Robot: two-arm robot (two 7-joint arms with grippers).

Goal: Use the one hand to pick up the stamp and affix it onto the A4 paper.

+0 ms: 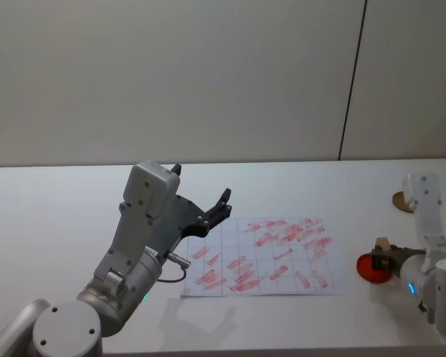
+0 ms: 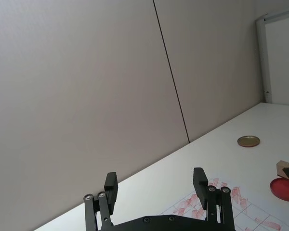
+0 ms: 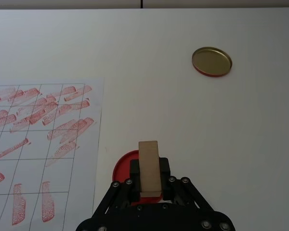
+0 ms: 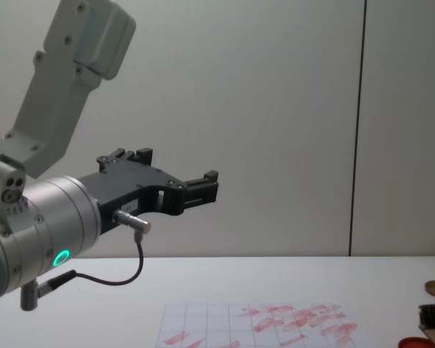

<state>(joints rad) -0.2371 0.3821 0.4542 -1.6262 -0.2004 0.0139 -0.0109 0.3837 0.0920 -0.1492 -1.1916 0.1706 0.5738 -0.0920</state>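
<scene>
While clamped, pale tan wooden stamp (image 3: 149, 167).

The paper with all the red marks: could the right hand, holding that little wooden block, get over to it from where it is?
Probably yes. The right hand grips the stamp over the red pad, beside the paper, with bare table between.

- Surface (image 1: 52, 223): white, flat and plain, reaching back to a pale grey panelled wall.
- A4 paper (image 1: 260, 256): one white sheet with a faint blue grid, lying flat near the middle of the surface, covered in many smeared red stamp marks that are densest toward its far right part.
- Red round pad (image 3: 121, 166): flat, lying just beside the paper's right edge, partly hidden.
- Gold-brown round disc (image 3: 212, 61): flat, with a red rim, lying farther back on the right, well apart from the paper.
</scene>
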